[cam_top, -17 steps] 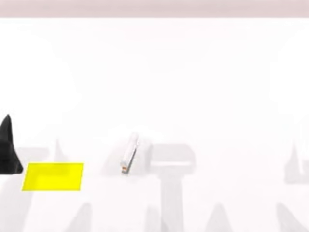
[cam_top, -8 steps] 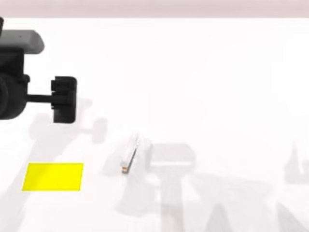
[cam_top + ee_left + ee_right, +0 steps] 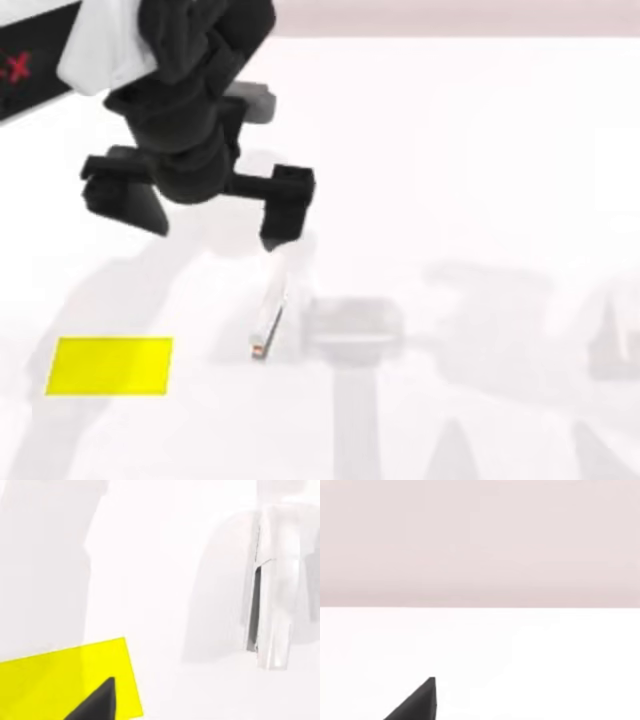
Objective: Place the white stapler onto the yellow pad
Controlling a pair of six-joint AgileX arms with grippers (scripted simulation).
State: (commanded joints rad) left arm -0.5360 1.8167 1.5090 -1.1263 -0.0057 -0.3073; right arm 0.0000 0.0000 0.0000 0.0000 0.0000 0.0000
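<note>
Left end effector (image 3: 205, 215), fingers spread wide, above slim white stapler (image 3: 268, 318).
Only the left wrist view shows a fingertip overlapping the flat yellow pad (image 3: 60, 680).

A bare white table (image 3: 480, 200) meets a pale pinkish wall (image 3: 450, 15) along its far edge.

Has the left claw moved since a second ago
Yes. In the top view the left claw has swung in from the table's left edge toward the right, and now hangs open above the far end of the white stapler, which lies unmoved beside the yellow pad.
</note>
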